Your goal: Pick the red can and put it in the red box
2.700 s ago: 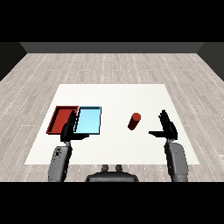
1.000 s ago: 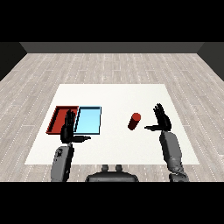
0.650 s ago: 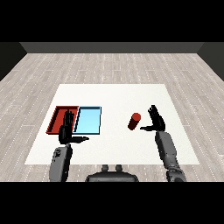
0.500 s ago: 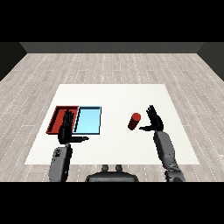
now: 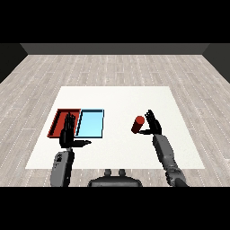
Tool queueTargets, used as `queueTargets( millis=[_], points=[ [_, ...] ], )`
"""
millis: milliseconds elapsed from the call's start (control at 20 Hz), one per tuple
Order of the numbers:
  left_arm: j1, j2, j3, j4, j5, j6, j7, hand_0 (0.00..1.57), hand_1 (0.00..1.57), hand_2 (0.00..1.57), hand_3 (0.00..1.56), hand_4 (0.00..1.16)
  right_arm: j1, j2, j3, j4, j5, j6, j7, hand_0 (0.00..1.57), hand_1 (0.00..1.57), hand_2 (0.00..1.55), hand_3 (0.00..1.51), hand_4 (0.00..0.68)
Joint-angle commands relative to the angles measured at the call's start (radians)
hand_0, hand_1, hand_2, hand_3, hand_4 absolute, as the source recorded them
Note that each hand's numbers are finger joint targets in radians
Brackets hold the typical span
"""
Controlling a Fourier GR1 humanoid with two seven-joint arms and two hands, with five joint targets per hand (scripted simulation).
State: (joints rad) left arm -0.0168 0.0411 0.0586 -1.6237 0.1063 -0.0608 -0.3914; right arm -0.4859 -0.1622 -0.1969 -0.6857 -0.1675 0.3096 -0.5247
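A red can [image 5: 138,125] stands a little tilted on the white table [image 5: 117,101], right of centre. My right hand [image 5: 152,126] is right beside it on its right, fingers straight and spread, thumb reaching toward the can's lower part; I cannot tell whether it touches. The red tray [image 5: 59,120] lies at the left. My left hand [image 5: 68,133] hovers open over the red tray's near right corner, fingers pointing away from me and thumb out to the right.
A light blue tray [image 5: 91,122] lies against the red tray's right side, between it and the can. White table surface stretches behind the can and trays, with a grey plank floor around.
My right hand has moved left across the table from well right of the can to right beside it. The can, both trays and my left hand have barely moved.
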Motion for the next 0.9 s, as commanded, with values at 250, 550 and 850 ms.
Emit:
queueTargets(
  millis=[250, 550, 850],
  points=[
    [-0.007, -0.016, -0.025, -0.009, -0.027, 0.025, 0.017, 0.00, 0.00, 0.00, 0.00, 0.00, -0.146, 0.006, -0.016, 0.187, 0.003, 0.004, -0.028, 0.00, 0.00, 0.00, 0.00, 0.000],
    [-0.027, -0.004, -0.015, 0.012, -0.044, 0.036, 0.011, 0.00, 0.00, 0.00, 0.00, 0.00, -0.145, 0.009, -0.016, 0.246, 0.007, 0.015, -0.078, 0.00, 0.00, 0.00, 0.00, 0.000],
    [0.006, 0.015, 0.014, -0.011, 0.004, -0.009, -0.010, 0.00, 0.00, 0.00, 0.00, 0.00, -0.165, 0.030, 0.000, 0.253, 0.018, 0.005, -0.075, 0.00, 0.00, 0.00, 0.00, 0.000]
  ],
)
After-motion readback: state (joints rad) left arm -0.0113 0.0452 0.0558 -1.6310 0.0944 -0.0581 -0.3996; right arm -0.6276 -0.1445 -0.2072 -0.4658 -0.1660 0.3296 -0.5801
